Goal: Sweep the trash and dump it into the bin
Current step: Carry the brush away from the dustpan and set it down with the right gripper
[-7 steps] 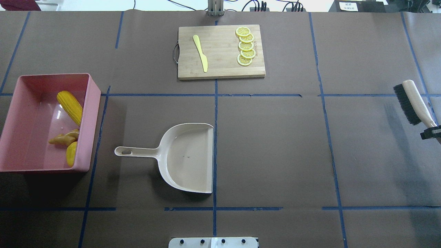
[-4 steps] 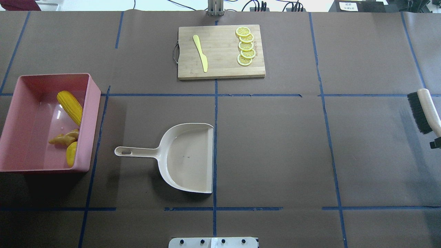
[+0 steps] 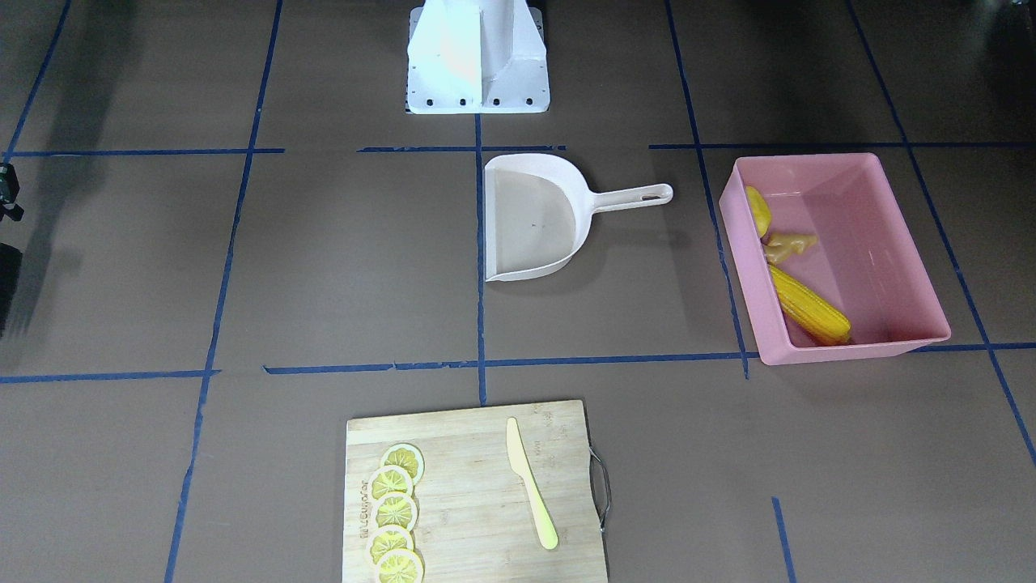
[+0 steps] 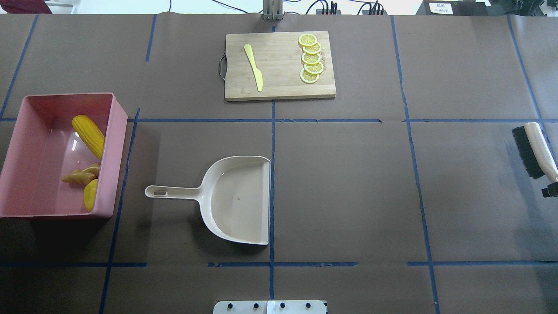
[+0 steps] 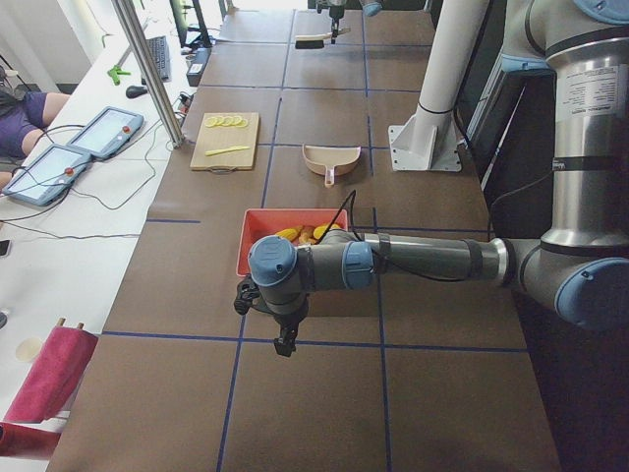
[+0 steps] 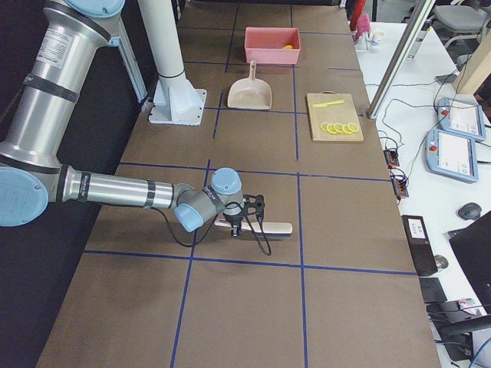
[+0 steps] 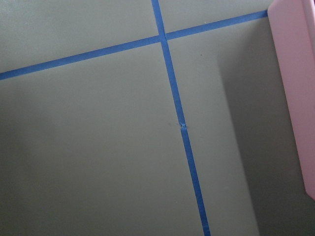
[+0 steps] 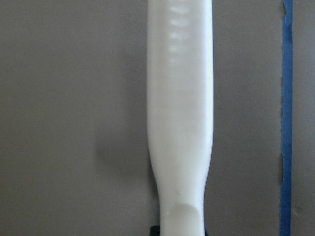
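1. Across the whole scene: table (image 4: 348, 174), covered in brown paper and crossed by blue tape lines (image 4: 272, 131).
2. At the table's left end in the overhead view: pink bin (image 4: 114, 152); stands upright on the paper.
3. At the far middle edge: wooden cutting board (image 4: 283, 83); lies flat, metal handle toward the bin's side.
4. Near the centre: beige dustpan (image 4: 239, 205); lies flat, handle pointing toward the bin, well apart from it.
5. At the right end: brush (image 4: 540, 148); shows dark bristles facing the table's middle, handle end clamped in the right gripper (image 4: 550, 190) at the overhead view's edge.
6. Past the bin's outer side, seen only from the left side camera: left gripper (image 5: 285, 339); hangs pointing down over the paper; fully open.
7. Inside the bin, along the wall nearest the dustpan: corn cob (image 4: 88, 135), slanted; then ginger root (image 4: 83, 174); then potato (image 4: 90, 195), nearest the robot.
8. On the board: pale yellow knife (image 4: 254, 67), beside a row of overlapping lemon slices (image 4: 311, 58).
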Robot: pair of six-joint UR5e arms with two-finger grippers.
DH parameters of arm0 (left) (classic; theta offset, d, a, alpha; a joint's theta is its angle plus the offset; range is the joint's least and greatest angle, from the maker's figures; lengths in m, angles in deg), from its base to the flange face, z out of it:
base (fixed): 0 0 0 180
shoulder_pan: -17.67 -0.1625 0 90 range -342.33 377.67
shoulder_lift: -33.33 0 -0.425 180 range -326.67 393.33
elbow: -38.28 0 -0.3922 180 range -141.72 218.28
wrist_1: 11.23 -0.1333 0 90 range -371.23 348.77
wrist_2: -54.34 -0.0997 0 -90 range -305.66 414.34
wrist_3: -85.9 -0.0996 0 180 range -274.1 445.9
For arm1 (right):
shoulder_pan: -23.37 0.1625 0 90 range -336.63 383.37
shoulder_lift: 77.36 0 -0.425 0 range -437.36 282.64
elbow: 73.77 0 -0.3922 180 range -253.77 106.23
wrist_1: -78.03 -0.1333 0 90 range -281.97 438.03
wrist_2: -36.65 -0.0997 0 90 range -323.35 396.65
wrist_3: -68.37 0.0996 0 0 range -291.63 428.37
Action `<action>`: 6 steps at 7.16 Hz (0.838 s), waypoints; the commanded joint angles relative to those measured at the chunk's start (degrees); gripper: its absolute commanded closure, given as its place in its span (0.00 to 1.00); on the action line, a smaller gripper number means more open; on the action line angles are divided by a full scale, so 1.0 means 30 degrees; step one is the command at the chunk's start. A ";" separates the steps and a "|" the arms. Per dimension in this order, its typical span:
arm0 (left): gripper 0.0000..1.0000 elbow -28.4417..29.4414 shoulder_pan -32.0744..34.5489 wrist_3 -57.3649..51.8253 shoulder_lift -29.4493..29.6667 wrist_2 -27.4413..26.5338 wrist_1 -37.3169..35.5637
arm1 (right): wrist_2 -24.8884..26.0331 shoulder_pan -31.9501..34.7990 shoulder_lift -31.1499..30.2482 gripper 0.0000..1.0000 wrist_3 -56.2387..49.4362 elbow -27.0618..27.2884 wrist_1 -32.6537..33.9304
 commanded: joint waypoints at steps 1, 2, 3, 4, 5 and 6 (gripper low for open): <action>0.00 0.0047 0.0000 0.0000 0.0000 -0.0026 0.0020 | 0.0010 -0.0653 -0.0034 1.00 0.0002 -0.0091 0.0008; 0.00 0.0048 0.0000 -0.0029 0.0000 -0.0026 0.0020 | 0.0010 -0.0713 -0.0122 1.00 0.0002 -0.0091 0.0008; 0.00 0.0048 0.0000 -0.0029 0.0000 0.0003 -0.0009 | 0.0010 -0.0888 -0.0122 0.99 0.0002 -0.0150 0.0037; 0.00 0.0019 0.0000 -0.0029 -0.0087 0.0003 0.0020 | 0.0010 -0.0948 -0.0122 0.97 0.0002 -0.0150 0.0038; 0.00 -0.0097 0.0000 -0.0058 -0.0175 0.0003 0.0020 | 0.0010 -0.0977 -0.0122 0.94 0.0031 -0.0324 0.0038; 0.00 -0.0157 0.0000 -0.0029 -0.0176 0.0003 0.0020 | -0.0019 -0.0977 -0.0093 0.86 0.0032 -0.0442 0.0038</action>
